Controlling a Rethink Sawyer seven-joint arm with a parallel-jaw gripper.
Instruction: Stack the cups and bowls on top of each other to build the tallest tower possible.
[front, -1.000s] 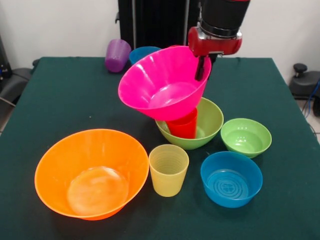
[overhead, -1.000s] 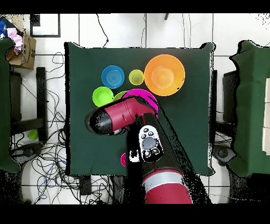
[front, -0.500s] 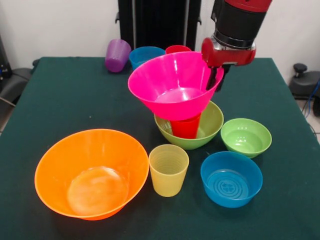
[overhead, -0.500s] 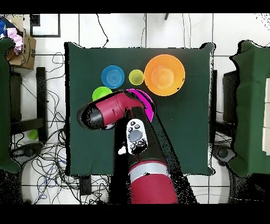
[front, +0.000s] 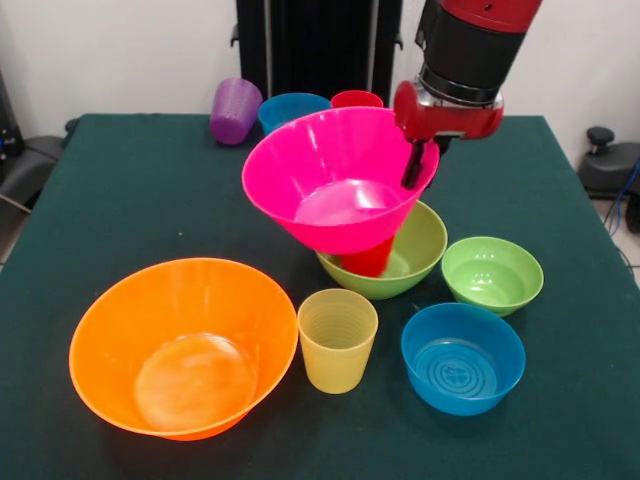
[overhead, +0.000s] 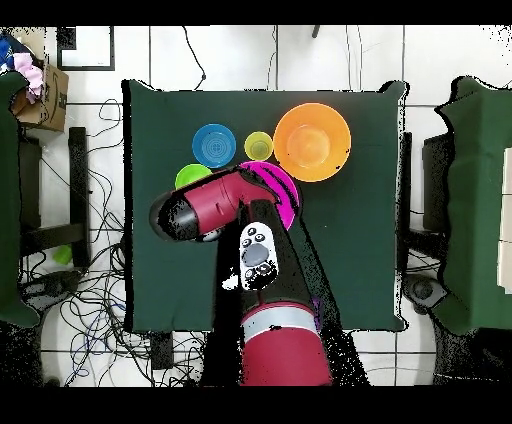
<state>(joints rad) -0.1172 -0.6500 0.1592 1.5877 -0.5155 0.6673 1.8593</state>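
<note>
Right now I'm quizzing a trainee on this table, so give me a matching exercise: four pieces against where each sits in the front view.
Things:
1. hot pink bowl
2. orange bowl
3. purple cup
4. yellow cup

Places:
A. far edge, on its side
B. between the orange bowl and a blue bowl
C. near left corner
D. tilted, held by the end effector

Pairs: 1-D, 2-C, 3-A, 4-B

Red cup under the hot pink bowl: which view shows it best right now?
The front view. There the red cup peeks out below the tilted hot pink bowl, standing inside the medium green bowl. In the overhead view the arm and pink bowl hide it completely.
</note>
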